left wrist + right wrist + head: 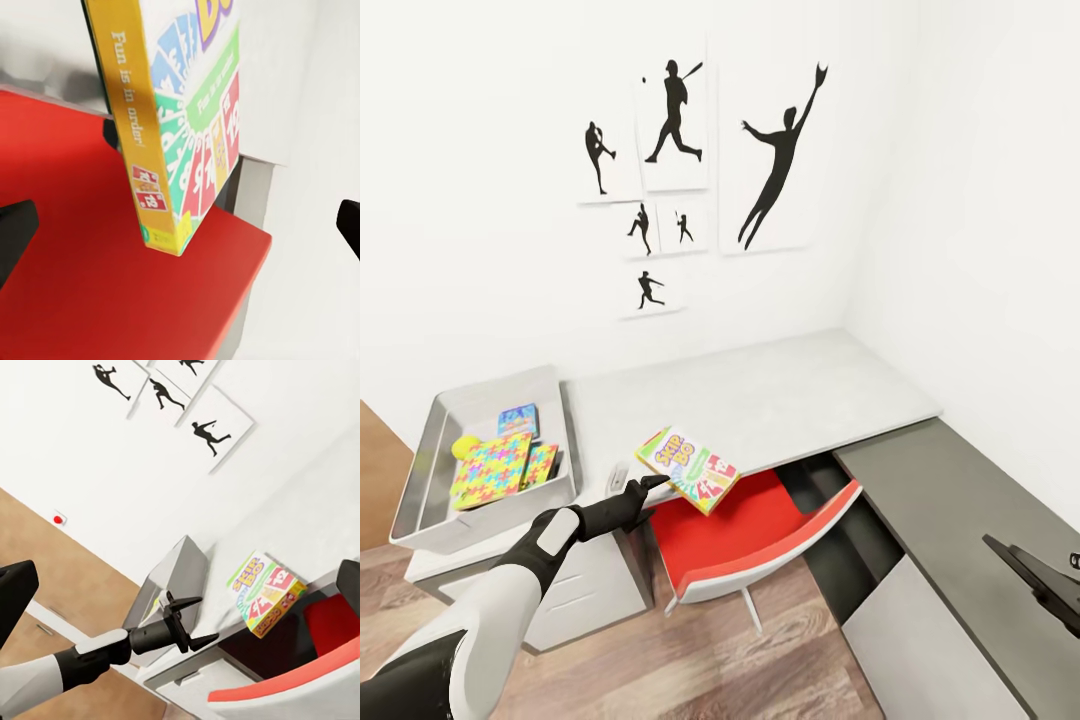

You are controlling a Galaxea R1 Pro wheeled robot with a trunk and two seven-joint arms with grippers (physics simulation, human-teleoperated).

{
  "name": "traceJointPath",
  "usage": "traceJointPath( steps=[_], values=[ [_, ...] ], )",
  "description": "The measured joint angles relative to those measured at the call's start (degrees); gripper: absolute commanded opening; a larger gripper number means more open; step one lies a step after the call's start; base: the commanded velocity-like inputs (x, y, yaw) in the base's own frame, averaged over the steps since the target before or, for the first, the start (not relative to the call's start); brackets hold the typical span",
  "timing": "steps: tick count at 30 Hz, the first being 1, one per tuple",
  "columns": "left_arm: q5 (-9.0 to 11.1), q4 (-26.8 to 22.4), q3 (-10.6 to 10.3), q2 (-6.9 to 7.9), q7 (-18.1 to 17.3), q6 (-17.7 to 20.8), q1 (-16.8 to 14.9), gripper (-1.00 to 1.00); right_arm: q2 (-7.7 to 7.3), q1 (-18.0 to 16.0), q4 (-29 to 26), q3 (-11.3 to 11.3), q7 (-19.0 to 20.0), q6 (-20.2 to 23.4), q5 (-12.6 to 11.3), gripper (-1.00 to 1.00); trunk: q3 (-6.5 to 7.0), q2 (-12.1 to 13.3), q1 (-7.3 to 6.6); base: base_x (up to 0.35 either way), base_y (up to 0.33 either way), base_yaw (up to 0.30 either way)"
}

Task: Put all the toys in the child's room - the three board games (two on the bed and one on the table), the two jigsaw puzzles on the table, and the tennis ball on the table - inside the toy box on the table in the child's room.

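Left gripper (647,487) spread wide, fingers apart and holding nothing, just beside the board game (687,468). Board game tilted over the worktop (780,395) edge above the red chair (760,545); support hidden, upper part cut off in the left wrist view. Toy box (422,470) at worktop's left end holding jigsaw puzzles (493,468), tennis ball (462,446) partly hidden, and another box (518,419). Right gripper (180,585) fingertips at frame edges, spread

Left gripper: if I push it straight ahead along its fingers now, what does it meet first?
Most likely the Skip-Bo board game, standing centred between the open fingers of the left gripper. Behind it lies the red chair seat. Depth is unclear.
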Motion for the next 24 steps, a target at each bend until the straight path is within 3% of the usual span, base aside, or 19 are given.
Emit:
traceJointPath(
  steps=[24],
  values=[
    [0.0, 0.0, 0.0, -0.07, 0.0, -0.1, 0.0, 1.0, -0.01, 0.0, 0.0, 0.0, 0.0, 0.0, 0.0, 1.0, -1.25, 0.0, 0.0, 0.0, 0.0, 0.0]
  ],
)
